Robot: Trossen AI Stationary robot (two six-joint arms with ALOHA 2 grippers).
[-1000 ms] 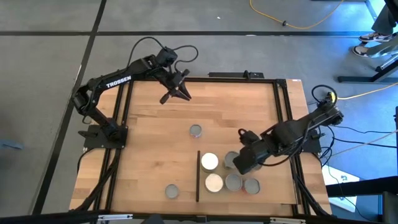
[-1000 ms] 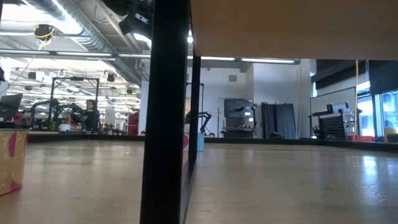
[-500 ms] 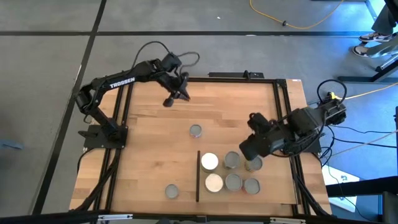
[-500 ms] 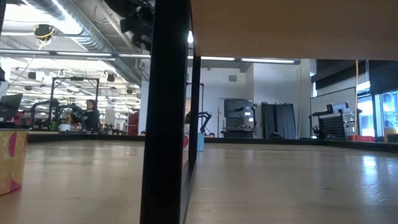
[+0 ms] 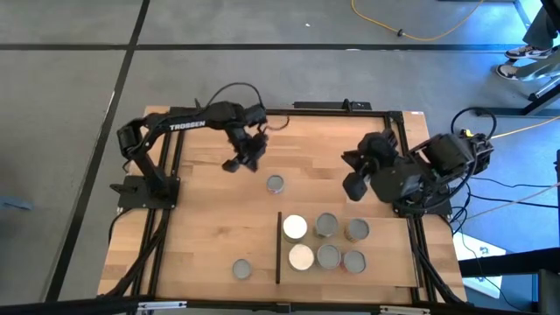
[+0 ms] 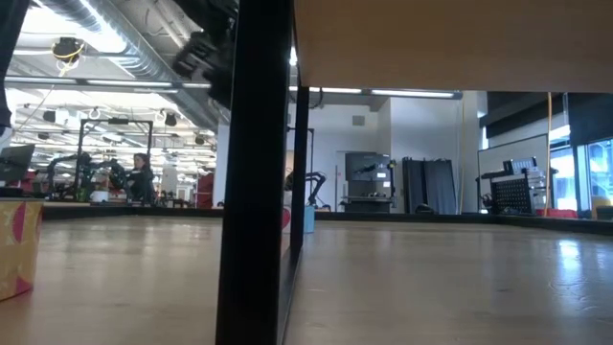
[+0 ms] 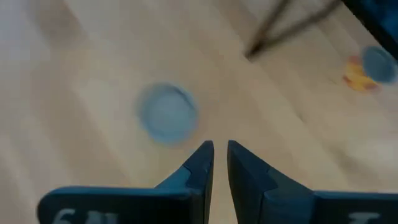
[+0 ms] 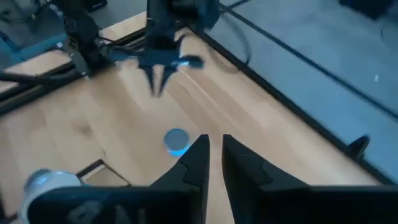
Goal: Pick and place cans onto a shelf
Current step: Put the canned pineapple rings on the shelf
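Left claw at roughly 11 o'clock on the black-framed light-wood table, hovering just beside a lone short silver-topped metal can that sits a little toward 4 o'clock of it. Fingers nearly pressed together, narrow slit between them, pinching nothing; same can visible just ahead of the tips in the left wrist view.

Right claw at about 2 o'clock, raised above the table, clear of every can. Fingers close together with a thin gap, empty.

Flat light-wood shelf board with thin dark edge strip at 5 o'clock, carrying six cans: two white-topped, four grey-topped.

One more grey-topped can on bare table at 6 o'clock, outside the strip.
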